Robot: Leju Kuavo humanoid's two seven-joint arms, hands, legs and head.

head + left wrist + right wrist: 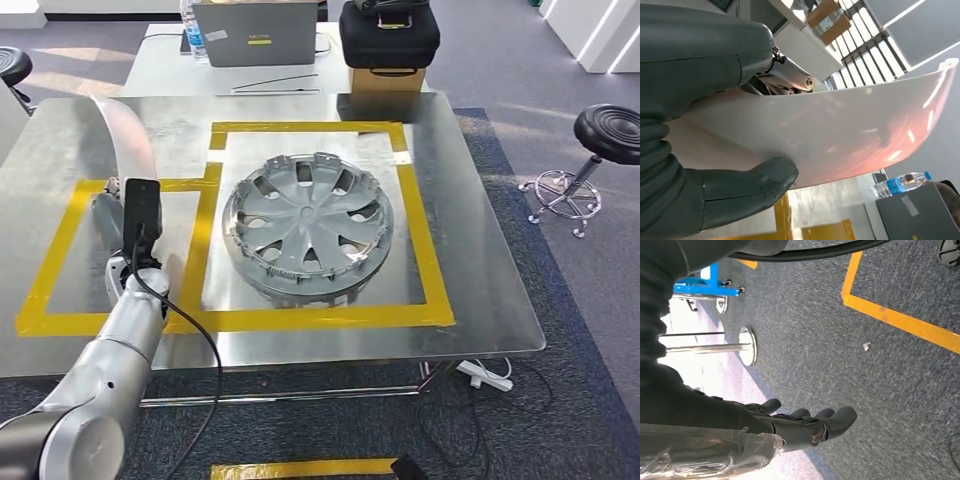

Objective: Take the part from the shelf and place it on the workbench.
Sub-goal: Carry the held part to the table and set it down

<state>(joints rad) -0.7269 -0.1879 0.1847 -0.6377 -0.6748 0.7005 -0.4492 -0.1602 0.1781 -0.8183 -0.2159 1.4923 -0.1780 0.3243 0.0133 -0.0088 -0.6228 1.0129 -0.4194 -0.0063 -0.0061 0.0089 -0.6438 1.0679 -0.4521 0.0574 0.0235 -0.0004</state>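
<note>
Placing step in hand: curved white glossy panel is clamped in left robot hand above the metal worktop near its left edge; lowering and release are judged next. Right robot hand hangs, fingers apart, empty.

In the head view the left hand is mostly hidden behind its wrist camera and the curved white part it holds, while in the left wrist view that part runs out of frame and covers most of the fingers.
</note>
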